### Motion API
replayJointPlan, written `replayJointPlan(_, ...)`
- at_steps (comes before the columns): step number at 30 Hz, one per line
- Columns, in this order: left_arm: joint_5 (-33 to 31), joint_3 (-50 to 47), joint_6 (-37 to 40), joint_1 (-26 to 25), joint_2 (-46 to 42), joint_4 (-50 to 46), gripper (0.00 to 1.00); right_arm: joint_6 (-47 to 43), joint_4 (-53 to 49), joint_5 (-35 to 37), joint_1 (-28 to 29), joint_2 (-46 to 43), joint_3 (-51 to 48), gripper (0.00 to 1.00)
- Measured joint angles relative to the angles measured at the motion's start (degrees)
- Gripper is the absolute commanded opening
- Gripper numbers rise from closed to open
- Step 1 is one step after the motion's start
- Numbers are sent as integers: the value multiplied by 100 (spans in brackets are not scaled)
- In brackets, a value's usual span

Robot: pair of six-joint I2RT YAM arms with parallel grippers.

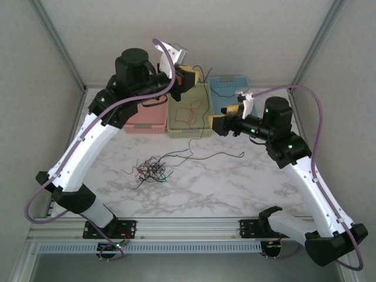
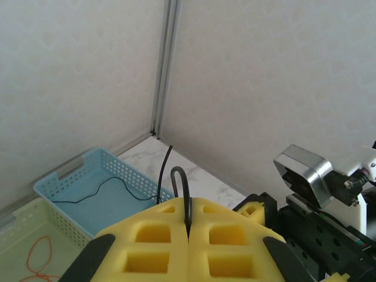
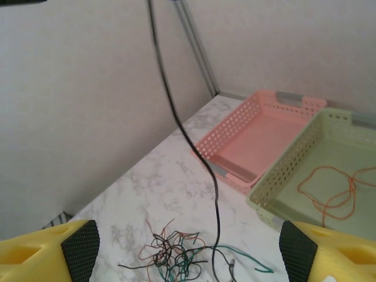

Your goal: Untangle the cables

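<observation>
A tangle of thin red, green and black cables (image 1: 151, 170) lies on the marble table, left of centre; it also shows low in the right wrist view (image 3: 176, 257). My left gripper (image 1: 187, 77) is raised over the baskets, its yellow foam fingers (image 2: 147, 241) shut on one black cable (image 2: 187, 202). That cable hangs down (image 3: 176, 117) and trails across the table (image 1: 211, 155). My right gripper (image 1: 216, 121) hovers by the green basket, open, with nothing between its fingertips (image 3: 64, 252).
Three baskets stand in a row at the back: pink (image 1: 147, 124), green (image 1: 189, 130) holding a red-orange cable (image 3: 332, 191), and blue (image 1: 228, 84) with a black cable (image 2: 114, 183) inside. White walls enclose the table. The right arm's camera (image 2: 308, 173) is close beside my left gripper.
</observation>
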Motion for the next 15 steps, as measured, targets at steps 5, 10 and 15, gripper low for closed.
replayJointPlan(5,116,-140,-7,0,-155,7,0,-302,-116,11,225,490,448,78)
replayJointPlan(10,197,-308,-9,0,-267,11,0,-463,-208,116,391,922,809,70)
replayJointPlan(15,236,-529,-7,0,-363,7,0,-516,-282,330,413,1296,1178,24)
